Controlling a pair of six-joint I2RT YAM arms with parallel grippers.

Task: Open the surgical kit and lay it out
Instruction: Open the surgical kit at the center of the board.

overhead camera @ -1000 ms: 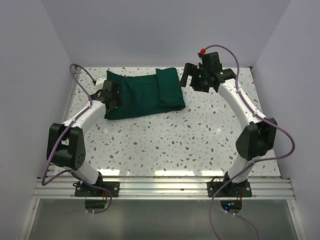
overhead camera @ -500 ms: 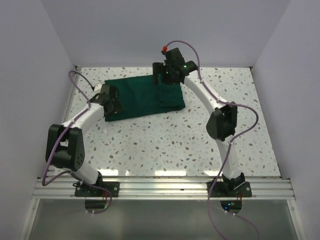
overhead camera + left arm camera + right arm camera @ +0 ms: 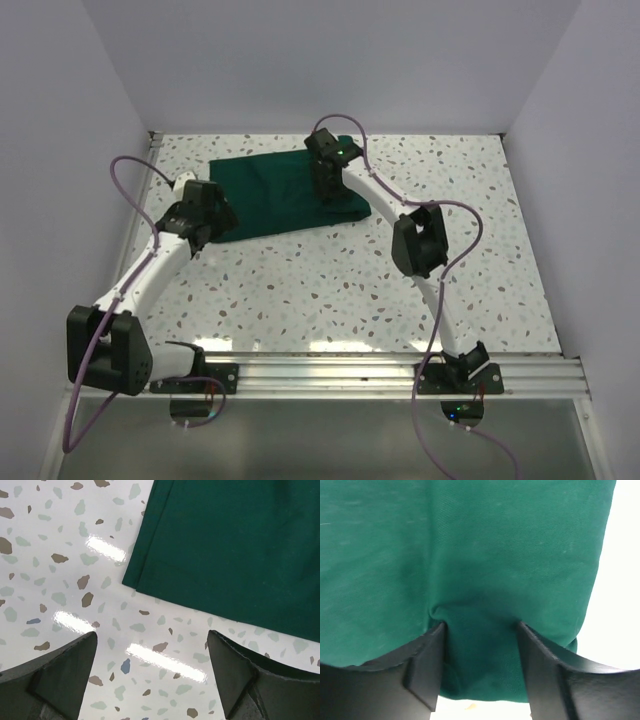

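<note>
Green woven cloth, dark and folded into a flat oblong bundle, is all of the surgical kit that shows; no steel tray or instruments can be seen, and if they are wrapped inside, nothing in these views shows it. The bundle lies on the far-left part of the white speckled terrazzo tabletop, with a narrower flap folded over its right end. It looks soft and limp, light in its outer layers, likely to sag and slide on the glossy top, and possibly heavier at its middle. The best hold is probably a free flap edge or corner, pinched through one layer only, so the fold peels back without dragging the whole bundle. The right gripper is pressed down on that right-end flap, its jaws about half apart, with cloth puckering between them; whether they clamp it firmly I cannot tell. The left gripper hangs over bare tabletop just beside the bundle's near-left corner, jaws wide and touching nothing.
</note>
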